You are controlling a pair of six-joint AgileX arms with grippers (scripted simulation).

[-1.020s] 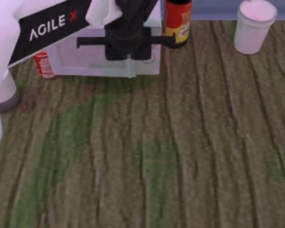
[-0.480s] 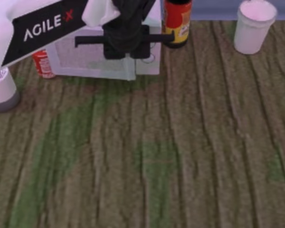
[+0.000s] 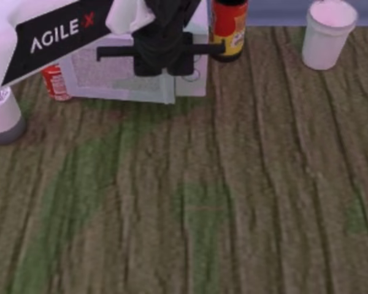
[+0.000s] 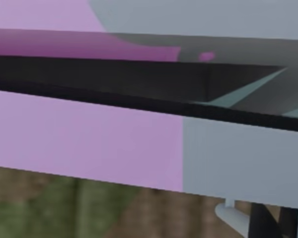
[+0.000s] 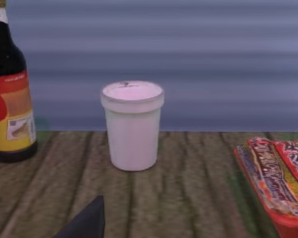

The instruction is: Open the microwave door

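The pale microwave (image 3: pixel 195 86) stands at the back left of the table, mostly under my left arm. Its door (image 3: pixel 104 73), with the speckled mesh window, is swung a little way out from the body. In the left wrist view a dark gap shows between the door (image 4: pixel 238 158) and the oven. My left gripper (image 3: pixel 167 72) hangs over the door's thin handle (image 3: pixel 170 93). Up close, its dark fingers (image 4: pixel 273 223) are shut on the pale bar handle (image 4: pixel 233 217). Only one dark fingertip (image 5: pixel 89 218) of my right gripper shows, and it is away from the microwave.
A dark sauce bottle (image 3: pixel 228 27) stands right beside the microwave, and a white cup (image 3: pixel 327 33) stands at the back right. A red can (image 3: pixel 55 82) and a pale cup (image 3: pixel 3 116) sit to the left. A red packet tray (image 5: pixel 278 178) lies near the right gripper.
My left gripper drew slightly left and back with the handle, and the door tilted outward, showing more of its mesh window. Over the last half second almost nothing moved.
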